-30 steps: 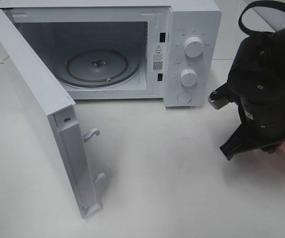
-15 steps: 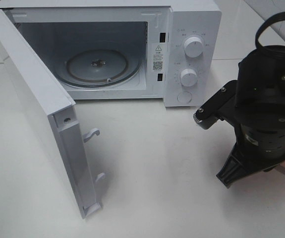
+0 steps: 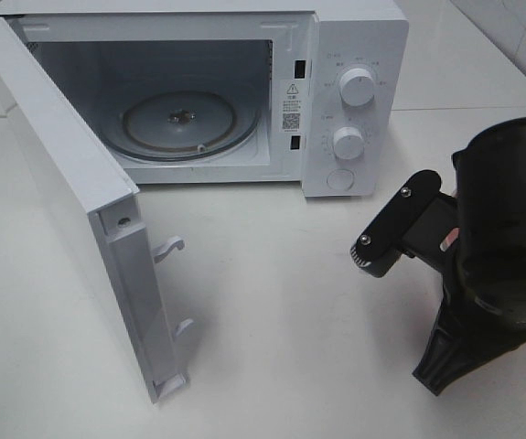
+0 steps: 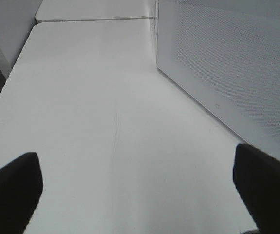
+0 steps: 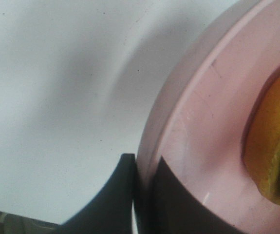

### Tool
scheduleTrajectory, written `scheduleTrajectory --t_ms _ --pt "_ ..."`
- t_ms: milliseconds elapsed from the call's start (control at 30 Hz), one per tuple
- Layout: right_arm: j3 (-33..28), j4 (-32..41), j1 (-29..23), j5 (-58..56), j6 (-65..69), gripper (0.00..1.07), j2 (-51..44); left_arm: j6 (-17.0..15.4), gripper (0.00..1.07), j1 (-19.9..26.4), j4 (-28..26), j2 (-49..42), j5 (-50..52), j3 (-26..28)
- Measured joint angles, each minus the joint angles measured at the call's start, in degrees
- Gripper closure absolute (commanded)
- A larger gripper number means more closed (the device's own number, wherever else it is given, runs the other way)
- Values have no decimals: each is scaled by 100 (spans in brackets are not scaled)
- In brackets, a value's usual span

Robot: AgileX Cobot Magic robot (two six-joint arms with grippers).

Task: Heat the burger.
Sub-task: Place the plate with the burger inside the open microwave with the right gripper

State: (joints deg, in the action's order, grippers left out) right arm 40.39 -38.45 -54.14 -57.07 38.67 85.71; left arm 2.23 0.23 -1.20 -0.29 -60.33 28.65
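Note:
In the right wrist view, the burger [image 5: 271,146] shows only as a slice of golden-brown bun on a round pink plate [image 5: 203,126]. My right gripper [image 5: 144,178] is shut on the plate's rim, one dark finger [image 5: 118,187] outside it and the other on the inner side. From the high camera, the right arm [image 3: 505,247] fills the near right of the table and hides the burger. My left gripper [image 4: 140,195] is open over bare table, with nothing between its fingers.
A white microwave [image 3: 354,55] stands at the back, its door [image 3: 61,183] swung wide open to the left and its glass turntable [image 3: 180,123] bare. The door's outer face [image 4: 227,73] stands close beside my left gripper.
The right arm has swung nearer at the table's right side, and its wrist has turned. The pink plate edge seen earlier is now almost covered by the arm.

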Motion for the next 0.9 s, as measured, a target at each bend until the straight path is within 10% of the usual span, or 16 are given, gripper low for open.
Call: scheduleTrajectory --t_ms 900 --pt "-17 -115 -1049 590 -2143 107 -264 0 7 0 0 0 6 0"
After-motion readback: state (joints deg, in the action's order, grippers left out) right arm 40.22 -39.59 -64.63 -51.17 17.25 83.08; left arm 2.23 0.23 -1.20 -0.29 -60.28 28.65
